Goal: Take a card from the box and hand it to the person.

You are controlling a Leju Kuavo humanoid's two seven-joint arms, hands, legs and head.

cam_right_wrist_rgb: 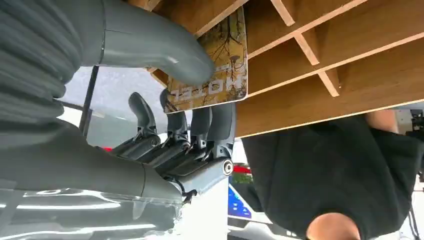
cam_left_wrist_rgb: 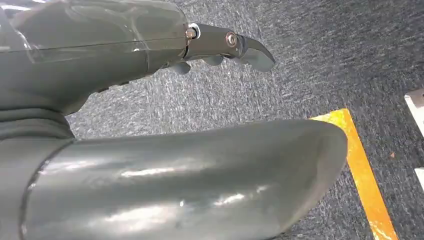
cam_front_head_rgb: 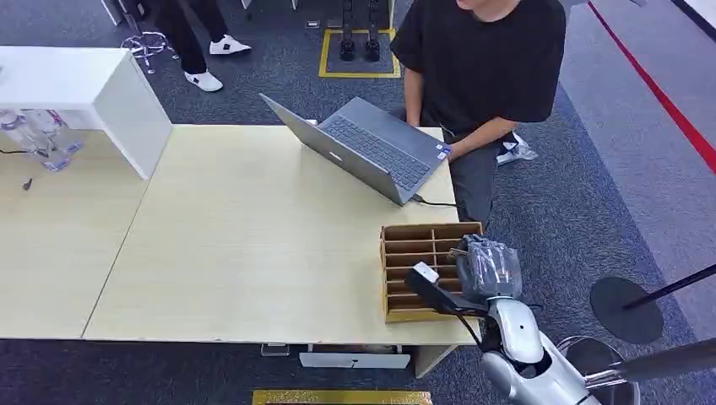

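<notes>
A wooden box [cam_front_head_rgb: 418, 253] with several compartments stands at the table's near right corner. My right hand [cam_front_head_rgb: 488, 268] is at the box's right side. The right wrist view shows its thumb [cam_right_wrist_rgb: 165, 45] pressing on a card [cam_right_wrist_rgb: 220, 75] printed with yellowish trees and the word HOTEL, with the fingers [cam_right_wrist_rgb: 200, 125] behind it. The card sits at the mouth of a compartment of the box [cam_right_wrist_rgb: 325, 60]. A person in a black shirt [cam_front_head_rgb: 485, 59] sits behind the table, just beyond the box. My left hand [cam_left_wrist_rgb: 115, 60] hangs over the carpet, holding nothing, fingers apart.
An open grey laptop [cam_front_head_rgb: 371, 148] lies on the pale table [cam_front_head_rgb: 253, 236] between the box and the person. A white cabinet [cam_front_head_rgb: 84, 93] and clear bottles [cam_front_head_rgb: 42, 139] are at the back left. A black stand base [cam_front_head_rgb: 626, 309] sits on the floor to my right.
</notes>
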